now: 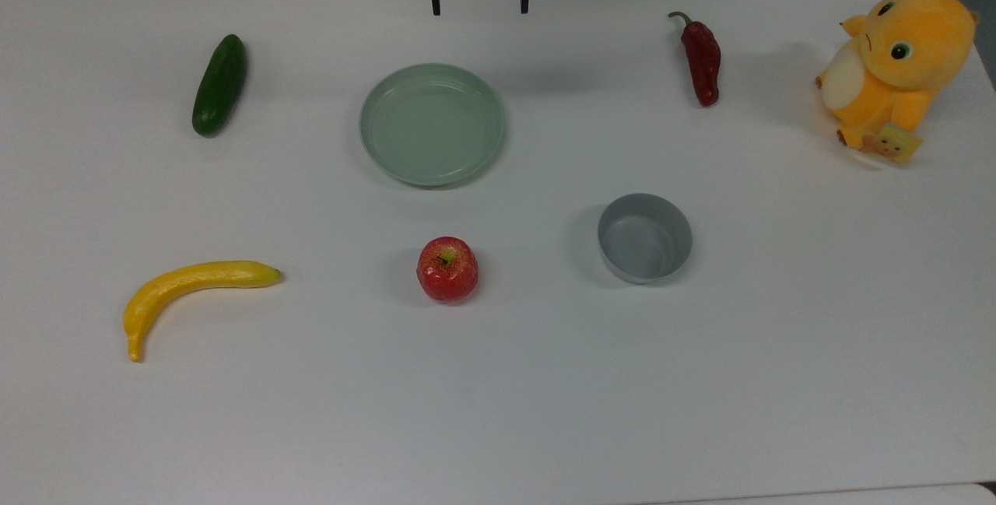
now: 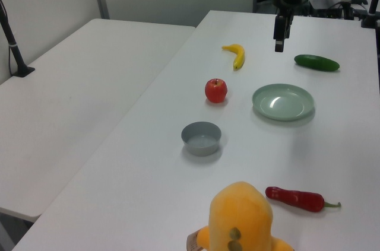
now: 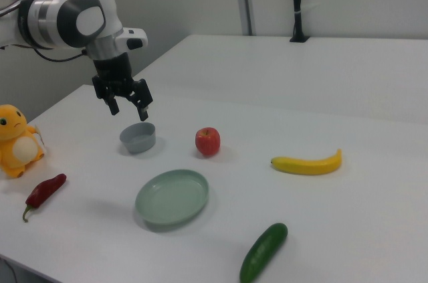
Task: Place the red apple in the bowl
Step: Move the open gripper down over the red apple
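Observation:
The red apple [image 1: 447, 269] [image 2: 216, 90] [image 3: 207, 141] stands upright on the white table, stem up. The grey bowl [image 1: 644, 238] [image 2: 201, 138] [image 3: 138, 138] sits empty to the apple's right in the top view, a short gap between them. My gripper [image 1: 480, 8] [image 2: 279, 43] [image 3: 128, 112] hangs open in the air near the table's far edge in the top view, beyond the pale green dish, well away from the apple and the bowl. It holds nothing.
A shallow pale green dish [image 1: 432, 124] lies between the gripper and the apple. A cucumber [image 1: 220, 85] and a banana [image 1: 187, 287] lie on the top view's left. A dark red chili [image 1: 702, 61] and an orange plush toy [image 1: 895, 69] sit on the top view's right.

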Robot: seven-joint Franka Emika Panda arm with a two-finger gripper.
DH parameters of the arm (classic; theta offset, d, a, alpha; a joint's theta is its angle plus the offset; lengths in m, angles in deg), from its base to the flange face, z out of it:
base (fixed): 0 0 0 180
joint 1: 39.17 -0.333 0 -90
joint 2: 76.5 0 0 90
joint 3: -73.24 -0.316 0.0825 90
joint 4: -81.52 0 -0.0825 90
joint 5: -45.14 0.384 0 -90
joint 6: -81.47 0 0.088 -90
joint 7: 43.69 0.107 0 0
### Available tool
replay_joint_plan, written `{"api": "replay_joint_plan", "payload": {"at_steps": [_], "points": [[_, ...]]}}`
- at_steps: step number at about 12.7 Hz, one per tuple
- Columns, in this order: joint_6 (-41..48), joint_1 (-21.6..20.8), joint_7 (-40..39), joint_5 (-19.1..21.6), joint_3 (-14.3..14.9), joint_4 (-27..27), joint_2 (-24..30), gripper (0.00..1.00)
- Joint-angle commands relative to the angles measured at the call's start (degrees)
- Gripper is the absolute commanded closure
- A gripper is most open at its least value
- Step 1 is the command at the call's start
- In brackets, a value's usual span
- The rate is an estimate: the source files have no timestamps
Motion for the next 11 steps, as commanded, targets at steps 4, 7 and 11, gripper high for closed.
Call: {"api": "replay_joint_plan", "payload": {"at_steps": [4,7,11], "points": [[-1.72,-0.47,-0.29,0.61,0.76,1.32,0.59,0.00],[-1.99,-0.30,0.06,0.52,0.76,-1.39,-2.99,0.00],[-1.99,-0.12,3.04,-0.18,1.63,-11.14,-12.74,0.00]]}}
